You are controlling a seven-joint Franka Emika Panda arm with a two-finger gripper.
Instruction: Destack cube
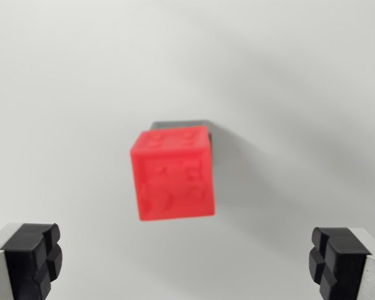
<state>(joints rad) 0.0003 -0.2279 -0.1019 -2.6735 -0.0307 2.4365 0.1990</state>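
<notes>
The worktop (69, 81) takes up nearly everything here, a plain pale grey-white surface with soft shadows drifting across its upper right part and a darker shadow pooled just right of the stack in the middle.

The gripper (186, 262) comes next in size, though only its two tips poke in at the bottom corners of the wrist view. Each tip is a black moulded pad on a light metal finger: one finger (31, 262) sits at the wrist view's left, the other at the wrist view's right. They stand spread far apart, with bare worktop showing between them and nothing pinched. Neither pad touches the cubes; both sit lower in the picture than the stack, one to either side of it.

The red cube (173, 174) sits near the middle, a little blurred. Its top and front faces show raised, embossed marks, though they are too soft to read. It is turned slightly, so its edges run at a small angle to the frame.

Smallest in view is the grey cube (175, 124), of which only a thin dark strip shows along the red cube's far upper edge and down its right side. The red cube rests on top of it and hides nearly all of it.
</notes>
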